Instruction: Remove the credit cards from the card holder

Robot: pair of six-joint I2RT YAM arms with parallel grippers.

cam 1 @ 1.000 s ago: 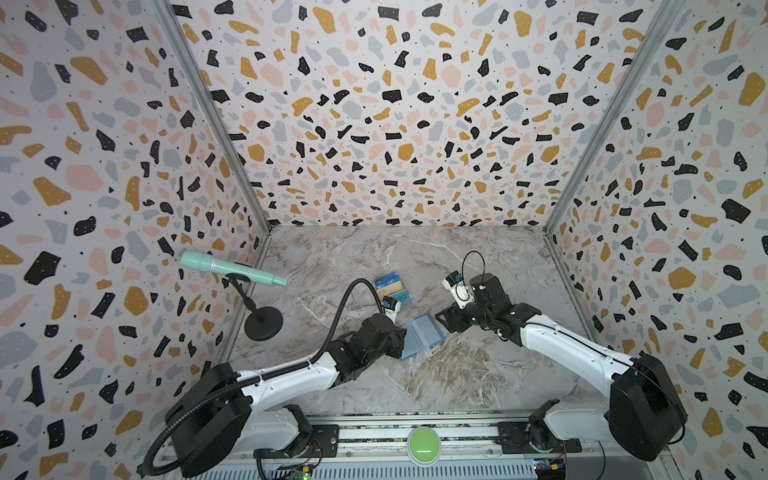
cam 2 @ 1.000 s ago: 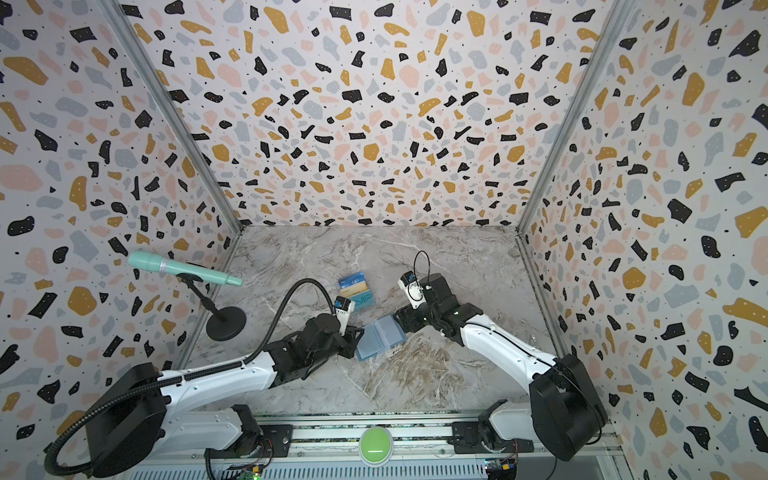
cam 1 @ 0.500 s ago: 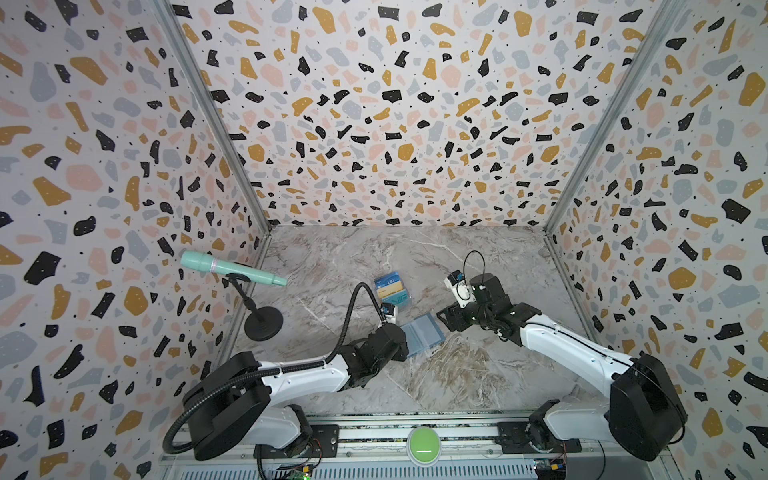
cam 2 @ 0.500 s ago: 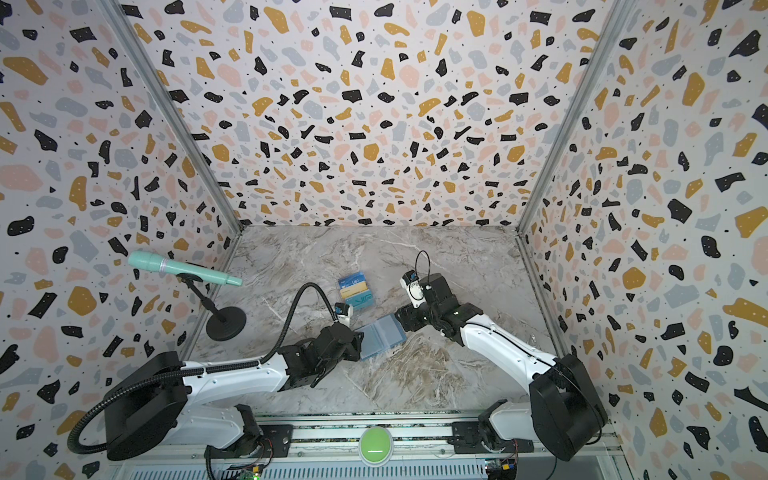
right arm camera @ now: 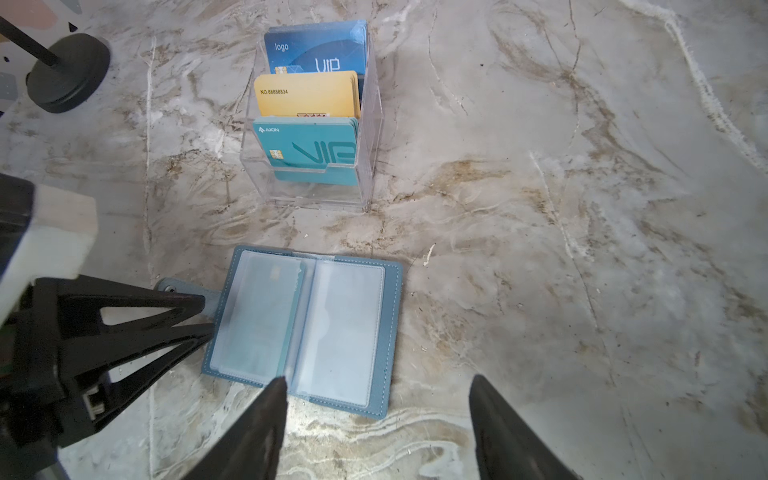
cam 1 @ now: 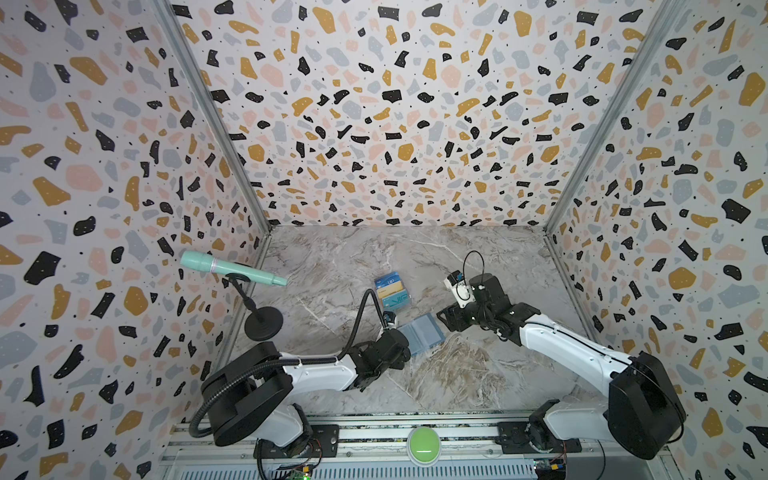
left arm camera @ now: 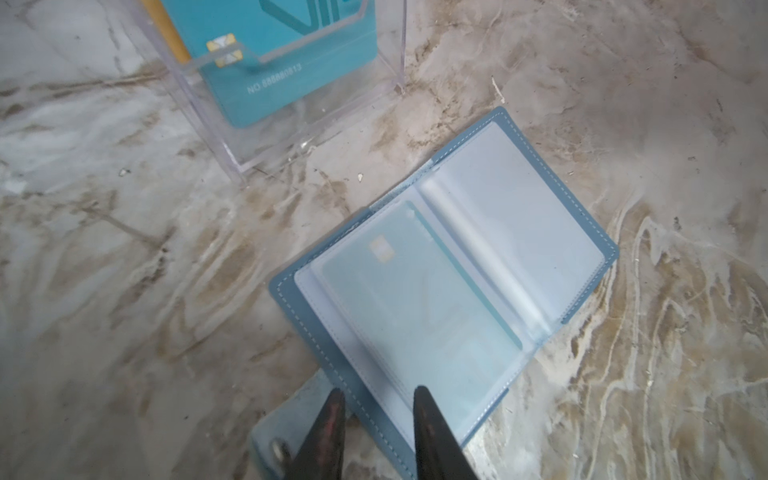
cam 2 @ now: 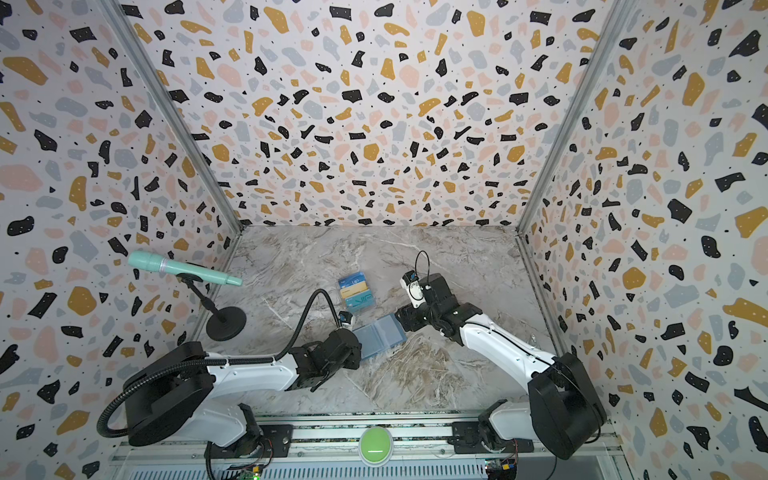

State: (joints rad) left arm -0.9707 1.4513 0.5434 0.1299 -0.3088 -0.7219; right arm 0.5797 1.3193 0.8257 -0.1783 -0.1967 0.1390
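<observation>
Between both grippers, card holder (cam 1: 420, 338) lies open, spine toward acrylic stand (cam 1: 392, 291)

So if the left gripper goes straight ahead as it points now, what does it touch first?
Probably the card holder: the left gripper already sits at its near edge, one tip over the sleeve page. Height above it is unclear.

Dusty-blue card holder (right arm camera: 390, 332), marbled table (right arm camera: 582, 249)

A staged robot test booth, not a lived-in room: three terrazzo-patterned panels (cam 1: 395, 124) box in a marble-look counter (cam 1: 478, 374), two arms are bolted to a metal rail (cam 1: 374, 432) with a green button (cam 1: 423, 444), and a microphone on a stand (cam 1: 232, 272) stands at the side.
</observation>
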